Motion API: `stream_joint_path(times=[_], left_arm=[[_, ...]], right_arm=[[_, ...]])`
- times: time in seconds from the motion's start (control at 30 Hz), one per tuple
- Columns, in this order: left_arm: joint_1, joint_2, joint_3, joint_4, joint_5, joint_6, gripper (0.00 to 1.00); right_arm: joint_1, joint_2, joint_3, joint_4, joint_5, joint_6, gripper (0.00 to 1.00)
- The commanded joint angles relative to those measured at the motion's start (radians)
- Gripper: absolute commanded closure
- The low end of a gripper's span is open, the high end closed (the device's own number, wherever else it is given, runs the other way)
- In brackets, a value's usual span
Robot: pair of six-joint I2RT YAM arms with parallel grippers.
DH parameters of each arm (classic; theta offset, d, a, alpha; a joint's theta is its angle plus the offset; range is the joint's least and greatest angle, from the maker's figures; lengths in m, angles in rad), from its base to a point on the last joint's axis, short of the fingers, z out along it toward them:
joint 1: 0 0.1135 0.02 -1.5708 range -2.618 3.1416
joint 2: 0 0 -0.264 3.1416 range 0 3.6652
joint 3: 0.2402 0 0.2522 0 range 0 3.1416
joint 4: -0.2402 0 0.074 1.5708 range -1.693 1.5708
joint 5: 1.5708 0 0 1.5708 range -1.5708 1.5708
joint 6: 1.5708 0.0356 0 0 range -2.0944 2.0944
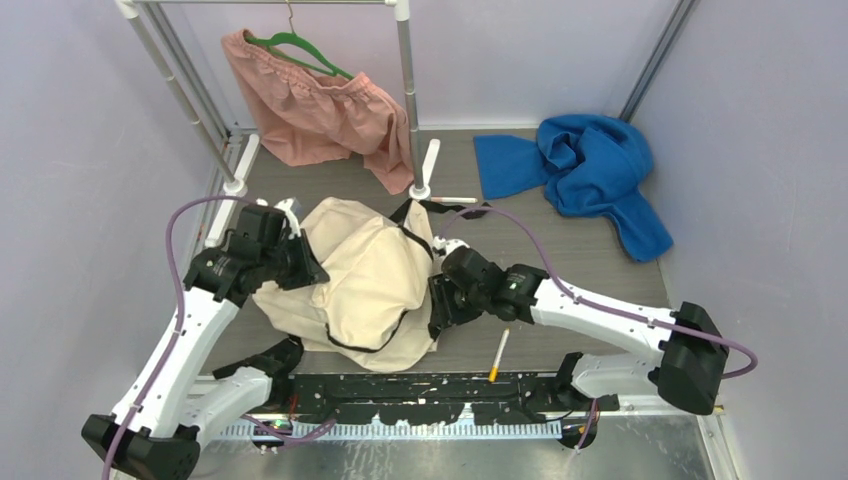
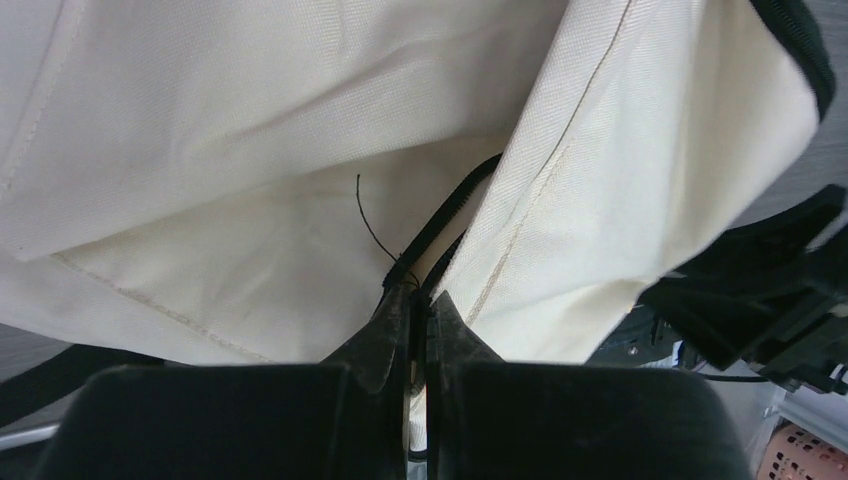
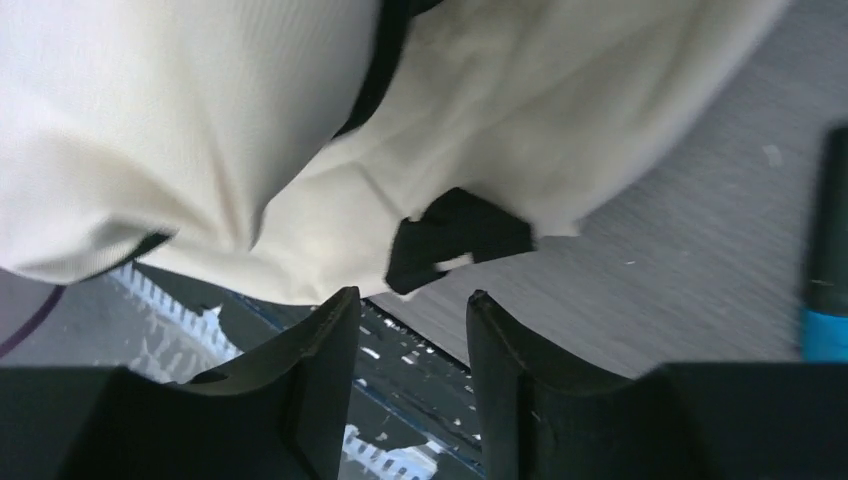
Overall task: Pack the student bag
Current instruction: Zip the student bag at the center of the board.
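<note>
Gripping zipper edge of student bag point(image 1: 370, 285) with closed left end effector point(image 2: 420, 295); hovering right end effector point(image 3: 412, 302), jaws apart, empty. Probably reaching next for bag's edge.

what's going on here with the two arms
A robot is handling a cream student bag lying on the table. The left gripper is shut on the bag's fabric by its black zipper line. The right gripper is open beside the bag's near edge, holding nothing. A thin white pen lies on the table nearby, outside the bag.
</note>
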Motion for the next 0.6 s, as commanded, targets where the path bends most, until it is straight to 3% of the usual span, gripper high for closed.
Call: stream_joint_path(times=[0.0,0.23,0.4,0.47,0.5,0.57], left_arm=[[0.012,-0.028,-0.046,-0.045,-0.065,0.001,1.0],[0.012,-0.038,-0.087,-0.082,-0.114,-0.039,1.0],[0.012,-0.02,-0.074,-0.117,-0.131,-0.048,1.0],[0.012,0.002,-0.049,-0.133,-0.121,-0.04,1.0],[0.012,0.013,-0.036,-0.139,-0.117,-0.039,0.94],[0.012,0.02,-0.017,-0.135,-0.122,-0.044,0.64]], right_arm=[[-0.088,-0.068,0.114,-0.038,0.105,-0.083,0.5],[-0.349,-0.035,0.137,0.145,0.05,0.047,0.5],[-0.385,0.168,0.304,0.137,-0.047,-0.001,0.38],[-0.384,0.243,0.343,0.142,-0.09,-0.024,0.39],[-0.384,0.273,0.351,0.151,-0.106,-0.03,0.4],[-0.383,0.321,0.354,0.183,-0.154,-0.027,0.41]])
